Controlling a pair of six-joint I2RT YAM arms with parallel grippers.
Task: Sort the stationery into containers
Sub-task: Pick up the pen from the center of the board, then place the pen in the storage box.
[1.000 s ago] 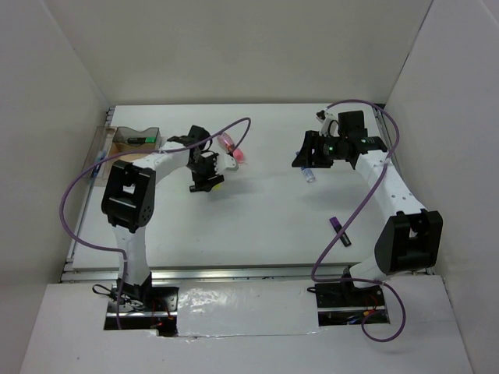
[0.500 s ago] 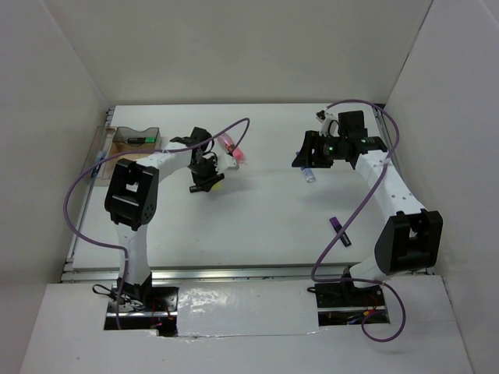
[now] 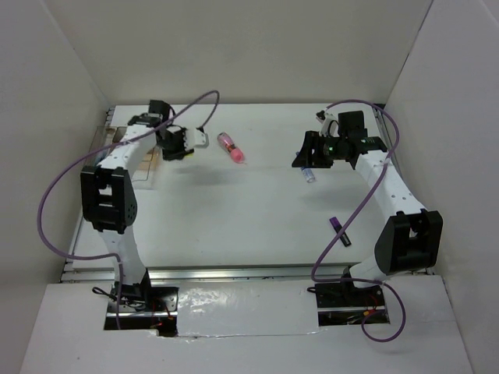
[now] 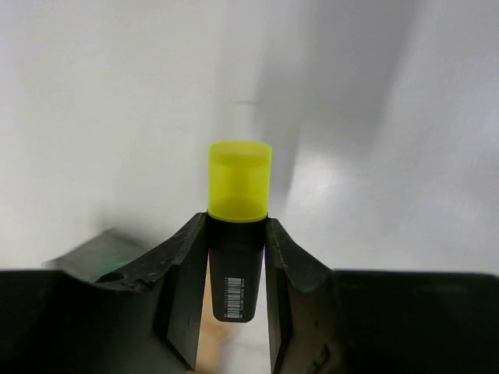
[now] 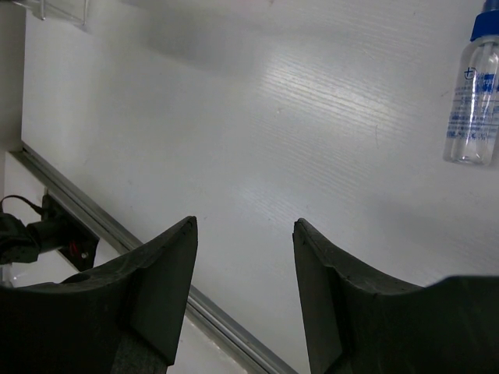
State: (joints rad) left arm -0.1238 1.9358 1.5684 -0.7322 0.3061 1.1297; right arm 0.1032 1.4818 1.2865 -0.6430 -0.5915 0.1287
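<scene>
My left gripper (image 4: 236, 222) is shut on a black highlighter with a yellow cap (image 4: 239, 183), and the cap sticks out past the fingertips. In the top view this gripper (image 3: 173, 142) hangs at the back left, where the arm hides most of the container. A tan surface (image 4: 209, 343) shows between the fingers below the highlighter. My right gripper (image 5: 245, 226) stands open and empty above the table, near a blue-capped clear bottle (image 5: 472, 101) that lies at its far side (image 3: 309, 174). A pink tube (image 3: 231, 147) lies right of the left gripper.
A black highlighter with a purple end (image 3: 338, 231) lies near the right arm's base. The corner of a clear plastic box (image 5: 54, 9) shows at the top left of the right wrist view. A metal rail (image 5: 117, 230) runs along the table's edge.
The left arm has swung from beside the pink tube toward the back left corner with the yellow highlighter, and its jaws have narrowed on it. The right arm has not moved.
</scene>
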